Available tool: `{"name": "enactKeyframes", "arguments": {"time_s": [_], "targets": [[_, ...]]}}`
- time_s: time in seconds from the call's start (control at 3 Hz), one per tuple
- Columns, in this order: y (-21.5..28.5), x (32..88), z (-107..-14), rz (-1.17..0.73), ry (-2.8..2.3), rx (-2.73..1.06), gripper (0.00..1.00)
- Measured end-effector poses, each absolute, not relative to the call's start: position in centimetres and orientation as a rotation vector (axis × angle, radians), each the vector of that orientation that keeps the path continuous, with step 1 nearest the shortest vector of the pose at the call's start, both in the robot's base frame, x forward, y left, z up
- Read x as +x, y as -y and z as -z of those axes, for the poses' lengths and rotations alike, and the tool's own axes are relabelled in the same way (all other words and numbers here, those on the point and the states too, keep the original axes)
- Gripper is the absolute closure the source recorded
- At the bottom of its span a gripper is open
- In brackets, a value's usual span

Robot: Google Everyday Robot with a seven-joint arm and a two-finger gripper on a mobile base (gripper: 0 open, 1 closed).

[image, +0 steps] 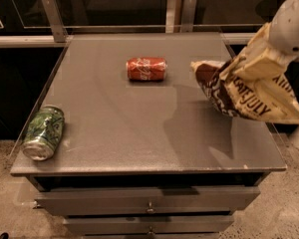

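Note:
My gripper (253,59) comes in from the upper right on a white arm and is shut on a brown and cream snack bag (249,102). The bag hangs tilted above the right side of the grey table (114,138), casting a shadow beneath it. A red soda can (146,68) lies on its side near the table's back middle, to the left of the bag. At the front left corner a green can (43,132) lies on its side, far from the gripper.
Grey drawers (147,200) with small knobs sit under the tabletop. Two metal posts (54,16) (182,11) and a rail stand behind the table's back edge. A speckled floor surrounds the base.

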State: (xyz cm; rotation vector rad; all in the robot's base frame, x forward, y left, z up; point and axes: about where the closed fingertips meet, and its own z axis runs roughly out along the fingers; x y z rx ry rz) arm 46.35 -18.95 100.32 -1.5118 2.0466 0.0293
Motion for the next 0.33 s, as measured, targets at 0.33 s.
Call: {"name": "enactKeyframes", "arguments": {"time_s": [0.33], "targets": [[18.8, 46.4, -101.05, -0.025, -2.033, -1.506, 1.0]]}}
